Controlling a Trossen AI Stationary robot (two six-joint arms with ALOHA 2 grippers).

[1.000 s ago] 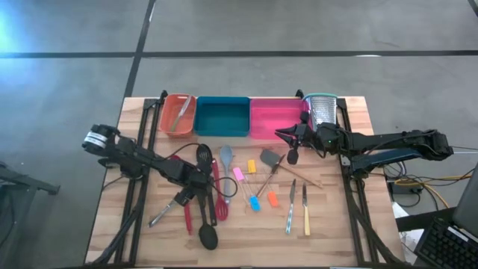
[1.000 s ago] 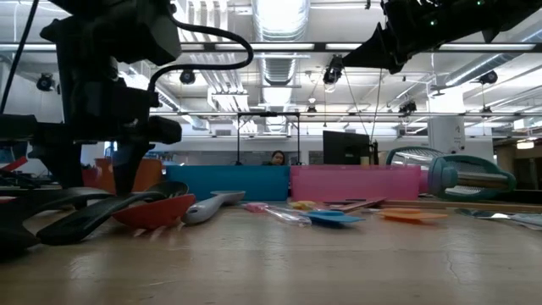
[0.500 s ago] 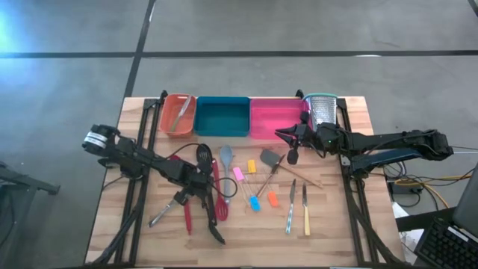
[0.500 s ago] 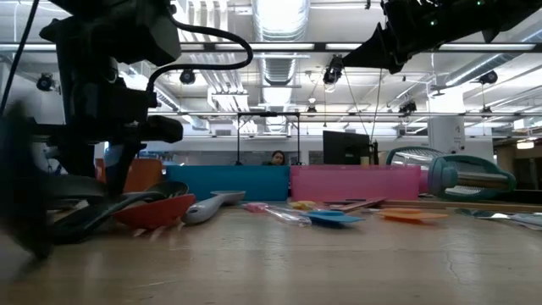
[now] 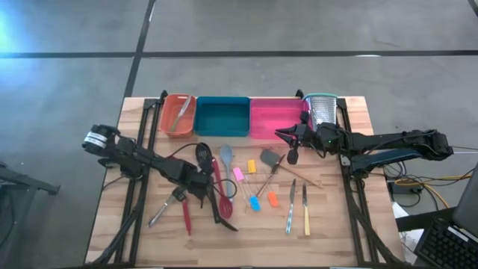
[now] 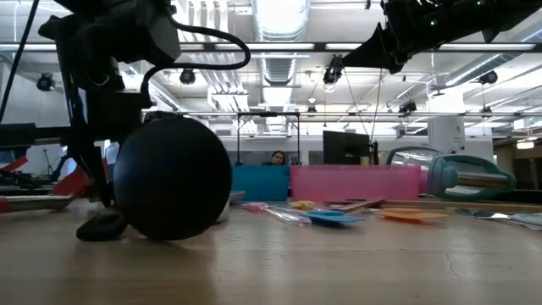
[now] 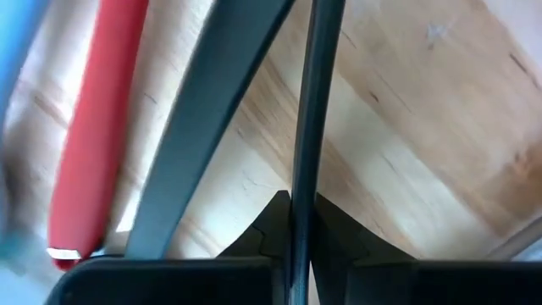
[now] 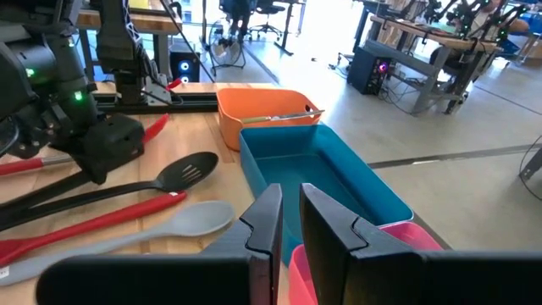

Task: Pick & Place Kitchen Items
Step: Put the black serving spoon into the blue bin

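From above, the left gripper is working low over the crowd of utensils toward the table's left half, and a black ladle is slanting out from it toward the near edge, its handle end at the fingers. Just beside it are lying a red spoon, a black slotted spoon and a grey spoon. The right gripper is hanging near the pink tray at the far edge, well apart from this work.

At table height, the ladle's round bowl is filling the left of the picture, its rim touching the wood or nearly so, under the left arm.

Through the left wrist camera, the fingers are pinching the ladle's thin black handle edge-on between them; a red handle is lying on the boards beside it.

The right wrist camera is showing its own fingers drawn close together with only a narrow slit between and nothing in it, facing the teal tray and the orange tray.

The ladle looks stiff and light, but bowl-heavy: pinched this far out on a slim, smooth handle, it will likely swing or twist. A hold nearer the bowl would steady it.
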